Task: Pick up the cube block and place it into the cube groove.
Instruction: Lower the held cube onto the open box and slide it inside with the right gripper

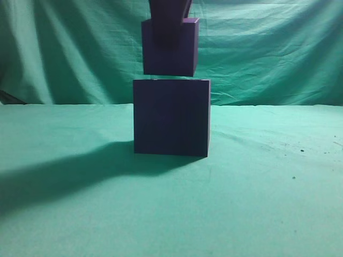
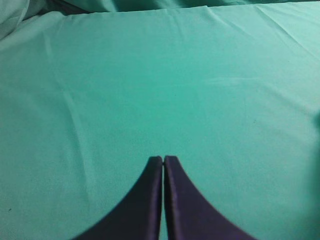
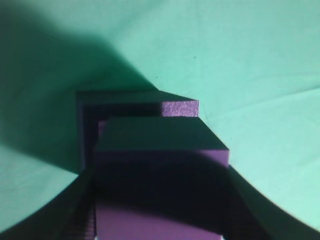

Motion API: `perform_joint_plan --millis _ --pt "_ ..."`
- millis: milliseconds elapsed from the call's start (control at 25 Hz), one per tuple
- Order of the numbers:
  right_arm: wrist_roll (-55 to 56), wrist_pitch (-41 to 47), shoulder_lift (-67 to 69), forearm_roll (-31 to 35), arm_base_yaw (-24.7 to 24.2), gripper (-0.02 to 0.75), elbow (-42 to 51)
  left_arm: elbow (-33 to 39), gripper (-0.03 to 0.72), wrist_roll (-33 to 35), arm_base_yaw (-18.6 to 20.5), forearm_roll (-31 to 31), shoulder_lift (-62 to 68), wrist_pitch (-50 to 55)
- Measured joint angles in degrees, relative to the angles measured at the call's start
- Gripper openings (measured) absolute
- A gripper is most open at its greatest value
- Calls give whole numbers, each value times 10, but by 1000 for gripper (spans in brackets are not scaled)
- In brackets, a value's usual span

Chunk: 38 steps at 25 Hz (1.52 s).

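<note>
The cube block (image 1: 170, 53) is a small dark purple cube. It hangs in the air just above the cube groove (image 1: 171, 118), a larger dark navy-purple box standing on the green cloth. A thin gap shows between them. My right gripper (image 1: 169, 19) comes down from the top edge and is shut on the cube block. In the right wrist view the cube block (image 3: 160, 145) sits between the fingers (image 3: 160, 200), with the cube groove's open top (image 3: 130, 107) right below it. My left gripper (image 2: 163, 160) is shut and empty over bare cloth.
Green cloth covers the table (image 1: 268, 187) and hangs as a backdrop (image 1: 278, 48). A long arm shadow lies on the cloth at the left (image 1: 59, 176). A few dark specks dot the cloth at the right (image 1: 302, 150).
</note>
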Motion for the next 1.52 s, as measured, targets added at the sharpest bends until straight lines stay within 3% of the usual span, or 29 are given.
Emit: perform_joint_plan --millis 560,960,1480,1520 --pt "0 4 16 1 0 422 -9 0 0 0 0 0 0 0" --pt "15 71 29 -4 0 422 -10 0 0 0 0 0 0 0" --pt "34 58 29 -2 0 422 -10 0 0 0 0 0 0 0" --pt "38 57 29 -2 0 467 -10 0 0 0 0 0 0 0"
